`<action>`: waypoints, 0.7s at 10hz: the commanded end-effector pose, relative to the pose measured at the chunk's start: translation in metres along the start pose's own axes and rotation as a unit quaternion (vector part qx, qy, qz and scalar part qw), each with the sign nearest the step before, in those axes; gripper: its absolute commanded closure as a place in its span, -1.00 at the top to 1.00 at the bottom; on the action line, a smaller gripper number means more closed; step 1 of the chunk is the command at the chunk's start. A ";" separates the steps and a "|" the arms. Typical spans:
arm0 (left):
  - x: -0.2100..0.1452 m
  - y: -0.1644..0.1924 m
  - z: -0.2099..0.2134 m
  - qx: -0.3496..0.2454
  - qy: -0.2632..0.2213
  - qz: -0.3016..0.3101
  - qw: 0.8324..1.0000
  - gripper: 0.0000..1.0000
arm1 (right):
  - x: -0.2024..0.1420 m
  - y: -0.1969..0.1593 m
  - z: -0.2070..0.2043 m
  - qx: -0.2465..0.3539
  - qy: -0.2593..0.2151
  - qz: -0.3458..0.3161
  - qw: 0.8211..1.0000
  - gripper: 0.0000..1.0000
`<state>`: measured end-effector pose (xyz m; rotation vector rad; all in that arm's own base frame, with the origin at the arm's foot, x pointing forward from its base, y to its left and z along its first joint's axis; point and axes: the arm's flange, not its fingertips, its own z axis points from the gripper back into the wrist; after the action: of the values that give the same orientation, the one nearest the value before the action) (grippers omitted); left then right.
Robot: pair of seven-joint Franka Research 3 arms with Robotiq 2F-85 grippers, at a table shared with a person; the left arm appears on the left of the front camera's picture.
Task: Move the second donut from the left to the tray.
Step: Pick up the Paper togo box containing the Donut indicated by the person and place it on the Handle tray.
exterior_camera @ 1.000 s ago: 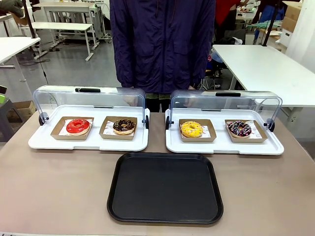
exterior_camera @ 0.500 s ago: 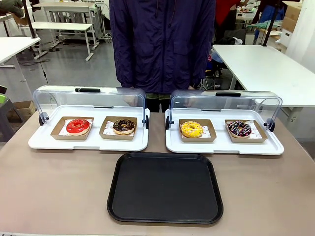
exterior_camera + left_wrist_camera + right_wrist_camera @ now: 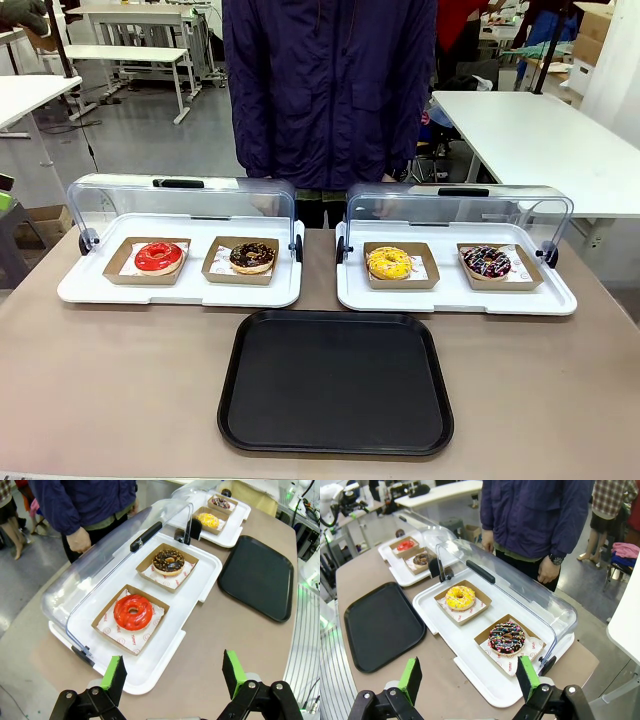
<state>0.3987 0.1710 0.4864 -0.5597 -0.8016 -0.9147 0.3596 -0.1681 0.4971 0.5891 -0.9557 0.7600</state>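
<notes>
Where the front view looks across the smooth brown tabletop [image 3: 110, 370], the tray [image 3: 335, 318] lies nearest the robot: flat black plastic, rounded corners, a low raised rim. Beyond the tray's far left corner stands a white display tray [image 3: 180, 292] with a clear curved lid [image 3: 180, 205] swung up at its back. On it the second donut from the left [image 3: 252, 256], a ring with dark glossy glaze and pale sprinkles, sits in a shallow brown cardboard holder [image 3: 240, 275], well apart from the tray. A red-glazed donut [image 3: 159, 257] lies farther from the tray on the same side. Beyond the tray's far right corner a second display tray [image 3: 455, 300] carries a yellow donut [image 3: 389, 262] and a dark donut with multicoloured sprinkles [image 3: 487, 262]. A person in a dark blue jacket [image 3: 330, 90] stands past both. Seen from the left wrist, the left claw [image 3: 173, 675] hangs with its green-padded fingers wide apart and nothing between them, over the tabletop beside the red ring, with the chocolate ring between it and the tray. Seen from the right wrist, the right claw [image 3: 469, 676] is likewise spread and holds nothing, near the multicoloured ring, the tray off to one side.
</notes>
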 end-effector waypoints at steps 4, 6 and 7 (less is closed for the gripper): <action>0.000 0.000 0.000 -0.004 -0.008 -0.003 1.000 1.00 | 0.002 -0.003 -0.002 -0.001 -0.017 0.013 1.000 1.00; 0.000 0.000 0.000 -0.004 -0.008 -0.003 1.000 1.00 | 0.002 -0.003 -0.002 -0.001 -0.017 0.013 1.000 1.00; 0.000 0.000 0.000 -0.004 -0.008 -0.003 1.000 1.00 | 0.002 -0.003 -0.002 -0.001 -0.017 0.013 1.000 1.00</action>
<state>0.3987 0.1710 0.4864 -0.5597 -0.8016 -0.9147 0.3596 -0.1681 0.4971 0.5892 -0.9557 0.7601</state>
